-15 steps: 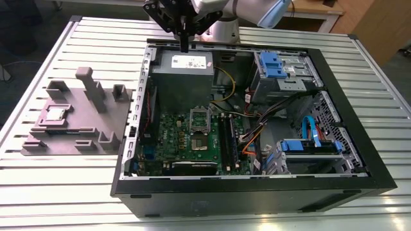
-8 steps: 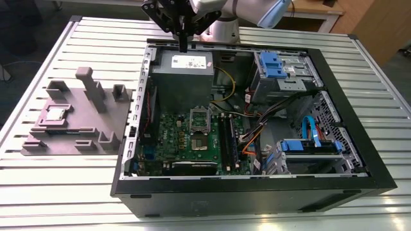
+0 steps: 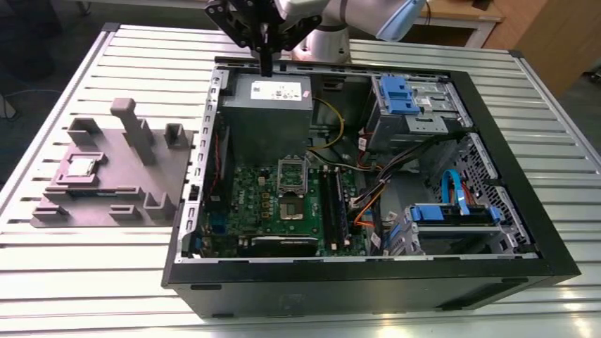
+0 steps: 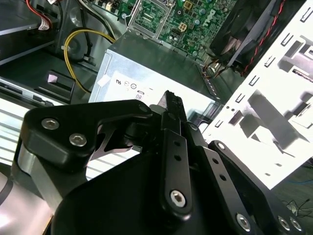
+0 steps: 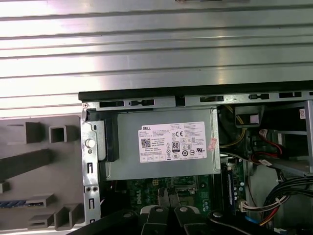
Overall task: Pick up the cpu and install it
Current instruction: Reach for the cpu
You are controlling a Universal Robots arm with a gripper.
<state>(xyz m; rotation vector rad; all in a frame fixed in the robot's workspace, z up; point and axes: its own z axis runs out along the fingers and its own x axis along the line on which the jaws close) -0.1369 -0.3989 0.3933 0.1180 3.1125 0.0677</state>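
One slatted metal worktop (image 3: 94,282) carries the whole scene in the exterior view. An open black computer case (image 3: 549,232) lies on its side across the middle of the worktop and toward the exterior view's right, with its inside facing up. A grey moulded tray (image 3: 112,208) with upright posts sits on the worktop just beside the case, on the exterior view's left.

Inside the case, a grey power supply (image 3: 267,116) fills the far corner on the tray's side. A green motherboard (image 3: 249,204) lies next to it, on the nearer side. The first wrist view looks down on the same power supply (image 5: 166,169), with part of the tray (image 5: 44,196) beside the case wall.

The arm's black hand (image 3: 267,69) hangs pointing down over the far edge of the power supply, close to the case's rim. In both wrist views the hand (image 4: 172,98) (image 5: 169,193) has its fingers pressed together, with nothing between them.

A silver socket frame (image 3: 293,172) sits near the middle of the motherboard. The cpu (image 3: 83,167) lies flat in a shallow recess of the tray with its shiny top up. It is toward the exterior view's left of the tall posts and well apart from the hand.
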